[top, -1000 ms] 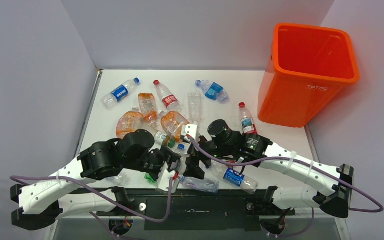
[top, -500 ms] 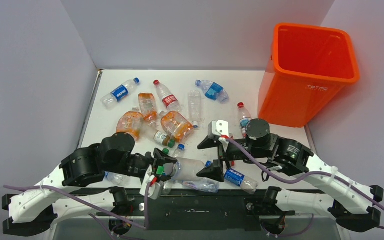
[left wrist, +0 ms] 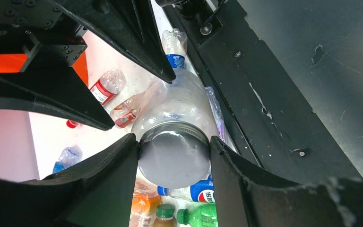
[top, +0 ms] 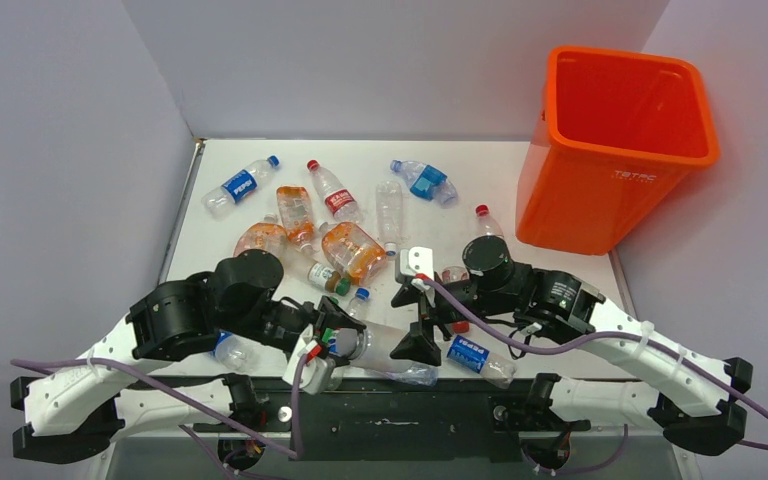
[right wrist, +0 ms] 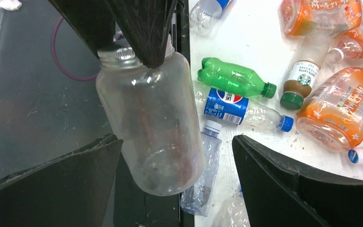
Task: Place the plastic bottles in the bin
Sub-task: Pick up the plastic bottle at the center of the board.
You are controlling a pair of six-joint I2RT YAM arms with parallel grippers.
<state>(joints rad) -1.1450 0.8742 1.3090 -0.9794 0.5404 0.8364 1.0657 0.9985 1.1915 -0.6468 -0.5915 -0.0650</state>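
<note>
A: Two brands read plainly. Far left on the white table (top: 490, 160), the blue-labelled bottle (top: 241, 185) says PEPSI. A second Pepsi bottle (right wrist: 227, 105), blue-capped, lies just beside the green bottle (right wrist: 234, 77).
B: And the small brown one with the green lid?
A: That is the Starbucks bottle (right wrist: 302, 78), just beside the orange-labelled bottle (right wrist: 340, 109), whose script I cannot read.
B: Left gripper (left wrist: 174, 144)?
A: Clamped on the metal-coloured cap of a big clear bottle (right wrist: 156, 127), one finger on each side, at the table's near edge.
B: Right gripper (right wrist: 176, 139)?
A: Its fingers are spread wide. The big clear bottle's body lies between them, nearer one finger than the other; I cannot tell whether it touches.
B: The bin (top: 600, 200)?
A: It stands upright at the far right corner, well apart from both grippers. Its white lettering is too small to read.
</note>
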